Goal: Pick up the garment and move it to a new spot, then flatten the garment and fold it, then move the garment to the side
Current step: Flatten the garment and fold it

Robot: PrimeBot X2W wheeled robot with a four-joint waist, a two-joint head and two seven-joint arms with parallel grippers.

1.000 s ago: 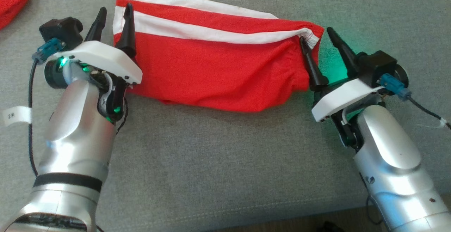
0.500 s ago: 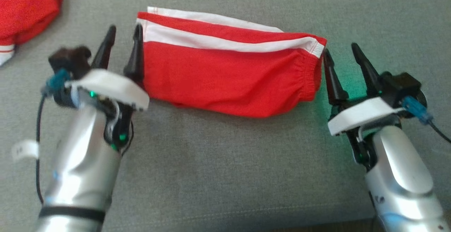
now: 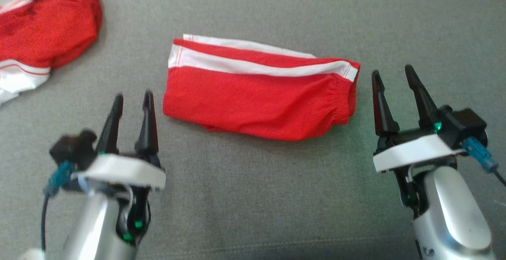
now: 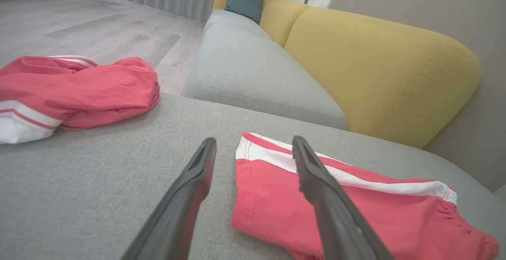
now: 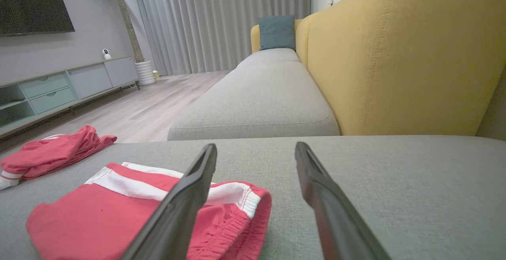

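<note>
Garment (image 3: 259,94) lies folded flat, mid-cushion, between both grippers, touching neither. Left gripper (image 3: 132,102) and right gripper (image 3: 392,78): jaws wide, empty. Fold looks done; 1 step left: move garment aside.

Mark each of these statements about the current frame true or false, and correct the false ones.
1. The folded garment lies on the grey cushion. True.
2. The left gripper is shut on the garment. False: its jaws stand open and hold nothing.
3. The right gripper is open beside the garment's gathered end. True.
4. The crumpled red garment lies on the robot's right. False: it lies at the far left of the cushion.
</note>
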